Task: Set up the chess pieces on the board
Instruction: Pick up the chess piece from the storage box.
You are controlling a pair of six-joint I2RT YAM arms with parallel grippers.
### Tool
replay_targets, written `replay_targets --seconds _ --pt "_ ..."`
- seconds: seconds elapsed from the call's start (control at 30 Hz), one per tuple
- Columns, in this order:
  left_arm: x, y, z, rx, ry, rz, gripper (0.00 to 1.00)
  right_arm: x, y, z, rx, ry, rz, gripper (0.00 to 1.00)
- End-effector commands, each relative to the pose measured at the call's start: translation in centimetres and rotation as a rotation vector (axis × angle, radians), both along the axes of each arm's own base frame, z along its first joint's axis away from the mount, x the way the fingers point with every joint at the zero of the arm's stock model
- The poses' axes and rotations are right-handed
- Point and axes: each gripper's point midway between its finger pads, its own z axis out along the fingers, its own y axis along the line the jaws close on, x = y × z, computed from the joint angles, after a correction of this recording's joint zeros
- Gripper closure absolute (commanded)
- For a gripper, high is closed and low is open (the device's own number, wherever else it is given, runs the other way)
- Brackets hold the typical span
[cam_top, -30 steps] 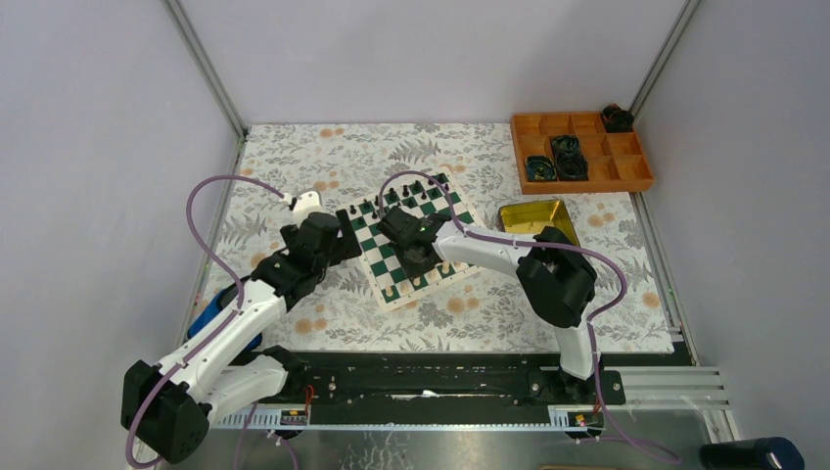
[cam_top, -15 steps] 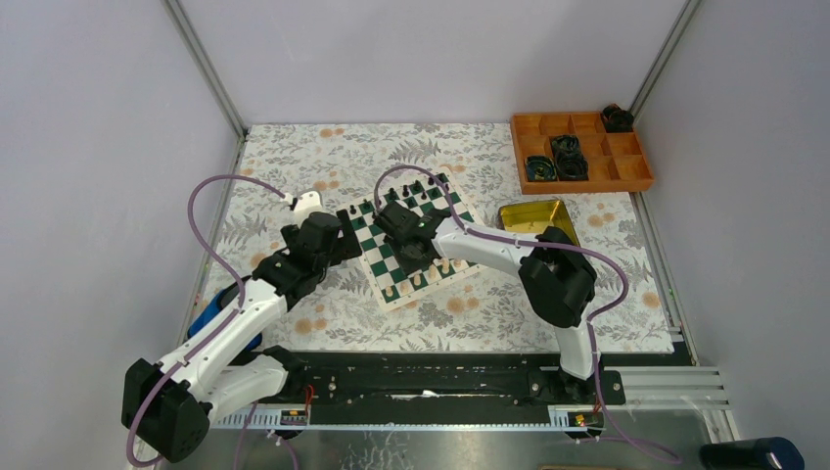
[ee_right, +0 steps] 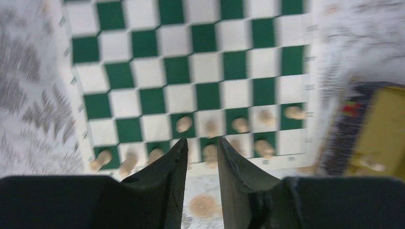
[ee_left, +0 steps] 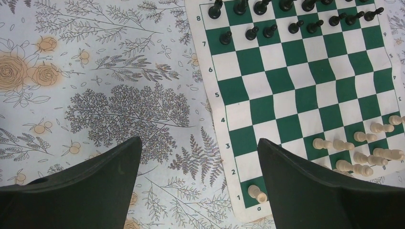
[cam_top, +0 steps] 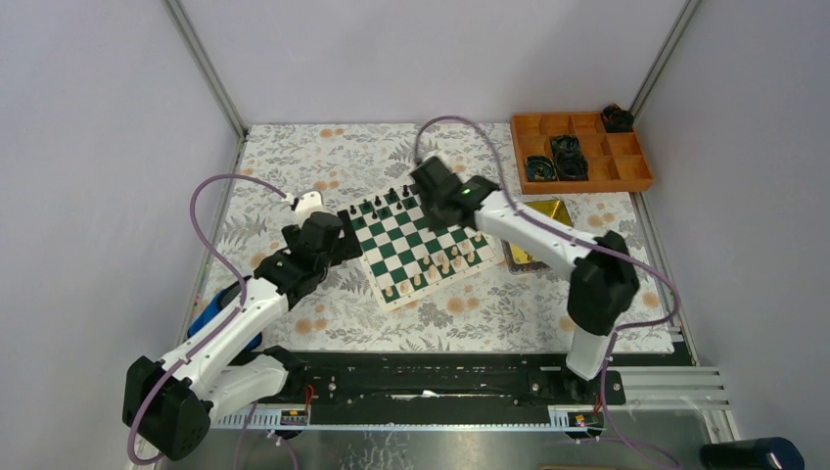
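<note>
Board (cam_top: 419,243) of green and white checks is laid askew at the middle of a floral table (ee_left: 95,95). Black chess pieces (ee_left: 251,33) are ranged in two rows along its far edge, and cream chess pieces (ee_left: 325,143) are gathered along its near edge. The left gripper (ee_left: 198,143) is held just beside the board's left border, fingers spread wide and empty. The right gripper (ee_right: 200,145) is held above the board's far right part, fingers slightly parted, nothing between them. A gold tin (cam_top: 551,209) is seen right of the board, an orange tray (cam_top: 587,186) farther right.
</note>
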Motion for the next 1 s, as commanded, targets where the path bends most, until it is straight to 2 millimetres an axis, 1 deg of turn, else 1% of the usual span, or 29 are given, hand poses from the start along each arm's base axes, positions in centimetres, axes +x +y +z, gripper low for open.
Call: replay_targets --seconds 0.0,0.1,0.13,0.2,0.27,0.3,0.37,0.43,0.6,0.8,0.97 --pt "0.2 0.1 0.0 0.012 -0.012 0.006 0.01 4.0 -7.8 4.5 0.002 -0.109 -0.225 0.64" --pt "0.2 0.0 -0.1 0.012 -0.009 0.003 0.01 5.2 -13.2 4.1 -0.005 -0.092 -0.357 0.59" --pt "0.2 0.0 -0.2 0.013 -0.007 0.002 0.01 5.4 -14.7 3.9 -0.006 -0.085 -0.393 0.57" --pt "0.3 0.0 -0.2 0.014 -0.006 0.002 0.01 5.4 -17.4 3.1 -0.016 -0.061 -0.448 0.56" --pt "0.3 -0.1 -0.3 0.013 -0.004 -0.002 0.01 5.3 -19.4 2.2 -0.029 -0.035 -0.488 0.55" --pt "0.3 -0.1 -0.3 0.013 -0.004 -0.002 0.01 5.2 -20.3 1.8 -0.032 -0.022 -0.508 0.52" --pt "0.3 -0.1 -0.4 0.015 -0.001 -0.003 0.01 5.0 -21.6 0.7 -0.026 0.015 -0.537 0.50" --pt "0.4 -0.2 -0.4 0.017 0.001 -0.004 0.01 4.6 -22.4 -0.5 -0.016 0.049 -0.559 0.50" --pt "0.4 -0.2 -0.5 0.017 0.004 -0.004 0.01 3.9 -23.8 -2.9 -0.010 0.115 -0.594 0.50" --pt "0.5 -0.2 -0.6 0.021 0.007 -0.004 0.01 3.1 -24.2 -5.3 0.017 0.192 -0.612 0.50" --pt "0.5 -0.2 -0.8 0.025 0.011 -0.005 0.01 3.0 -24.3 -6.5 0.018 0.218 -0.616 0.50"
